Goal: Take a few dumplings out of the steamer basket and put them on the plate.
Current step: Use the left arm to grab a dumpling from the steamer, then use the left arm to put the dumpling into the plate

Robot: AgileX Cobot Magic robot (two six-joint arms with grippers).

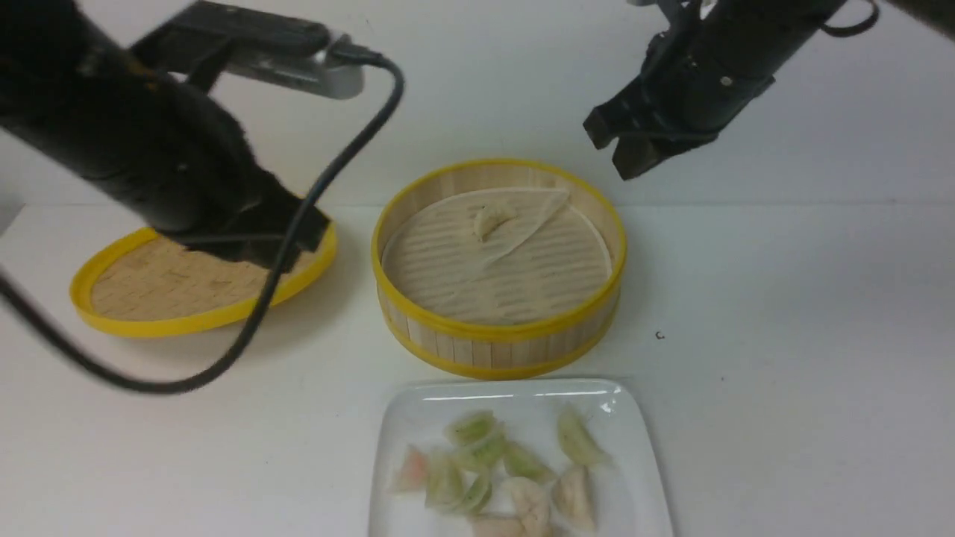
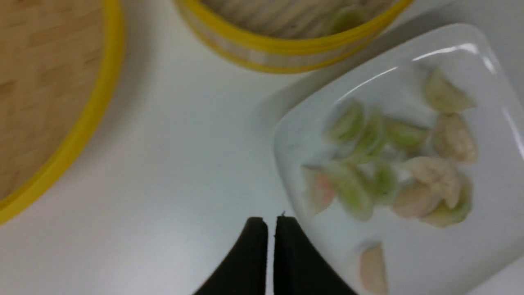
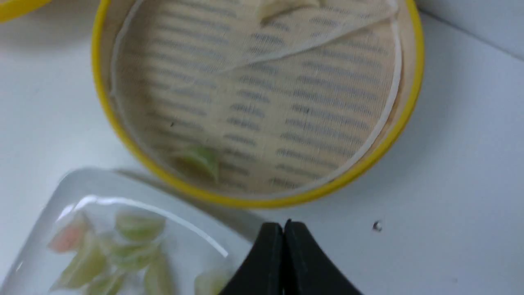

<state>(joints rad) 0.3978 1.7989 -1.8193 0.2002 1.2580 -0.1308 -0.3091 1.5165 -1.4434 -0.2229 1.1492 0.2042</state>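
The steamer basket (image 1: 498, 332) stands mid-table with its paper liner folded back. One cream dumpling (image 1: 492, 218) lies at its far side by the fold, and a pale green one (image 3: 200, 160) sits against the near wall. The white plate (image 1: 515, 391) in front of it holds several dumplings, among them a pinkish one (image 1: 412, 470) and a cream one (image 1: 530, 503). My left gripper (image 2: 270, 221) is shut and empty, hanging over the table beside the plate's (image 2: 470, 246) edge. My right gripper (image 3: 283, 224) is shut and empty, raised high to the right of the basket (image 3: 245, 200).
The flat yellow-rimmed lid (image 1: 149, 298) lies left of the basket, partly hidden by my left arm (image 1: 149, 164) and its cable (image 1: 298, 224). A small dark speck (image 1: 659, 335) sits on the white table to the basket's right.
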